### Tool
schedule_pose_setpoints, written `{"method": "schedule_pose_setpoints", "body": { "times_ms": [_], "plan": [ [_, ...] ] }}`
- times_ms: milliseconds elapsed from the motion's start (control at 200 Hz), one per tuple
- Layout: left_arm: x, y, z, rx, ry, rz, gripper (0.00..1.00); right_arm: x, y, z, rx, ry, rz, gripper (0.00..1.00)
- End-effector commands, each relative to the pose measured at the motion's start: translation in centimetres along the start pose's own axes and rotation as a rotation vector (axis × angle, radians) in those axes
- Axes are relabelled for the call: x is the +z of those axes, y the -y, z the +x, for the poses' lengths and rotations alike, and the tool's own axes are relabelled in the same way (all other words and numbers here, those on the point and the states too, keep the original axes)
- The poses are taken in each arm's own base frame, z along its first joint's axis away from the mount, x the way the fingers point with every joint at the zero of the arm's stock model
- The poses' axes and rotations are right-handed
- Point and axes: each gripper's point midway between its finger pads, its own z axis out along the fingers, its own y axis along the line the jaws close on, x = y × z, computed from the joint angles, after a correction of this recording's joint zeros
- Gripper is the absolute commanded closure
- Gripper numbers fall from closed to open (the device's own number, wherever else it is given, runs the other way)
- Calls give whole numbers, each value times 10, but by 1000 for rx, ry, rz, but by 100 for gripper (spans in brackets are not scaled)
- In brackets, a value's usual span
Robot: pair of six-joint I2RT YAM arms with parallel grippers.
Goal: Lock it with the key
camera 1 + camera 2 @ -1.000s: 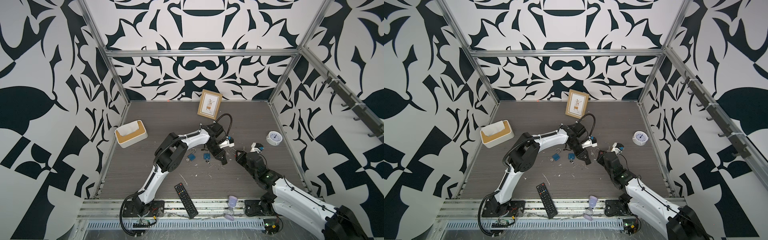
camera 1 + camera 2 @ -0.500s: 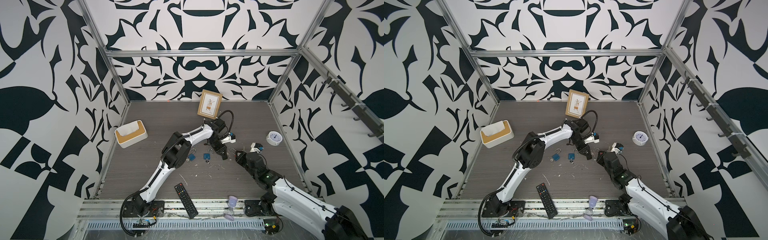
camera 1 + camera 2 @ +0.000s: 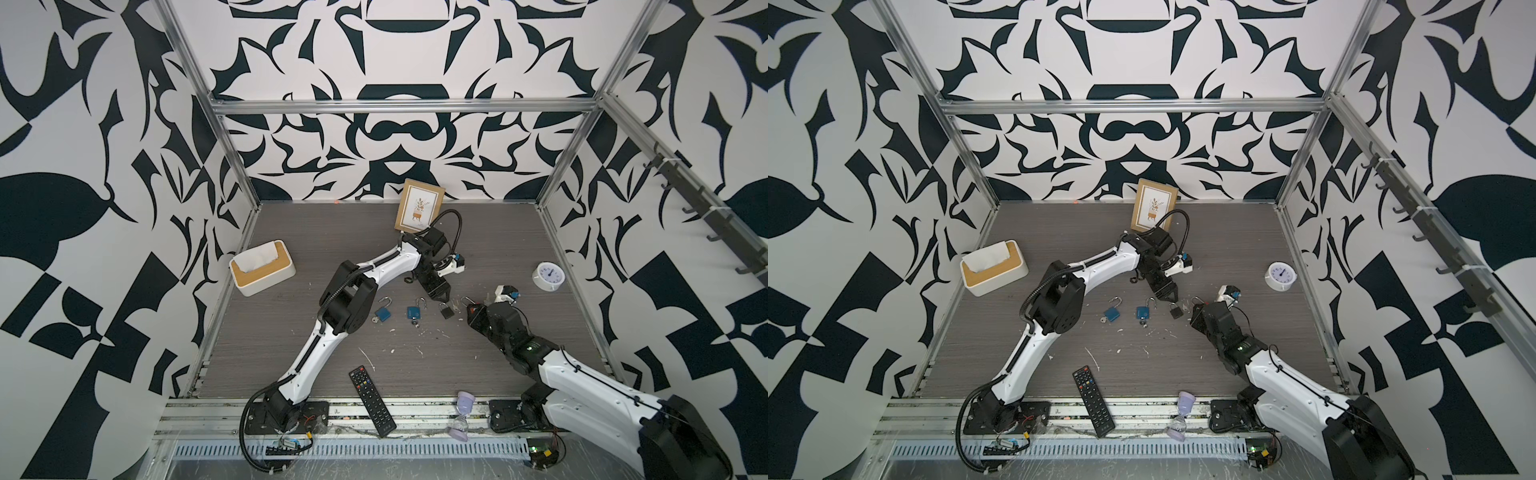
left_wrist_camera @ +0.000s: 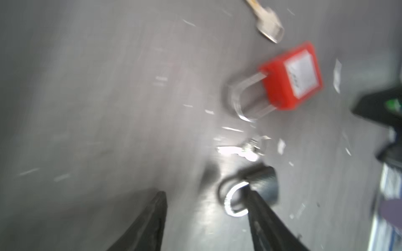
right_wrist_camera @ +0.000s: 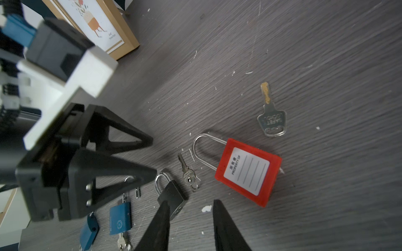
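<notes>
Padlock, small and black (image 5: pixel 173 198), lies flat on the grey wood-grain bench (image 3: pixel 353 232) near the middle, between the two arms. A small key on a ring (image 5: pixel 188 173) lies just beside it, between it and a red padlock (image 5: pixel 248 171) with a white label. A larger silver key (image 5: pixel 272 117) lies apart from the red padlock on its far side.

The left tool (image 5: pixel 152 155) points down at the bench with its black fingers (image 5: pixel 121 173) spread and nothing between them. One fingertip sits just beside the black padlock's silver shackle. I cannot tell whether it touches. The left wrist view is blurred.

The right tool (image 5: pixel 191 201) reaches in from the opposite side, low over the bench. Its two fingers are partly apart, with only bare bench between them. One finger crosses in front of a corner of the black padlock's body.

In both top views, a blue padlock (image 3: pixel 413 311) and a second blue padlock (image 3: pixel 383 313) lie in a row to the left of the black one, each with a key at its lower end.

Around the edges stand a picture frame (image 3: pixel 419 206), a tissue box (image 3: pixel 262 272), a white clock (image 3: pixel 548 275), a remote control (image 3: pixel 372 401) and an hourglass (image 3: pixel 462 417).
</notes>
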Motion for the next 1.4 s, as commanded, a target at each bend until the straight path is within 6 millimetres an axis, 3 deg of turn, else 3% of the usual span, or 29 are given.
{"method": "schedule_pose_setpoints", "body": {
  "times_ms": [0,25,95,140,310,445,600,620,695,800,945,1160,1395],
  "plan": [
    [-58,-48,-44,6,182,-311,11,-4,-27,-18,-16,41,-71,64],
    [-69,-55,-49,-9,223,-369,0,-4,-32,-14,-26,12,-92,64],
    [-101,-70,-60,-77,356,-476,0,-4,-37,-12,-43,-9,-105,65],
    [-121,-68,-61,-120,432,-481,0,-4,-40,-10,-58,-27,-109,64],
    [-180,-29,-44,-156,658,-472,0,-4,-50,-2,-108,-90,-119,63],
    [-215,2,-3,-349,823,-417,0,-4,-60,5,-155,-127,-127,59],
    [-219,32,59,-596,834,-308,0,-2,-67,11,-245,-145,-87,47],
    [-227,36,65,-605,857,-313,0,-1,-69,12,-261,-146,-85,44],
    [-224,45,96,-652,831,-320,0,0,-77,19,-318,-146,-74,34],
    [-220,57,128,-649,811,-322,0,5,-88,28,-391,-140,-28,32],
    [-220,77,140,-593,894,-207,0,18,-107,41,-453,-164,47,37],
    [-227,53,157,-770,1011,-23,0,45,-130,55,-530,-217,138,36],
    [-222,44,164,-803,988,-51,0,67,-133,84,-571,-309,178,36]
  ]
}}
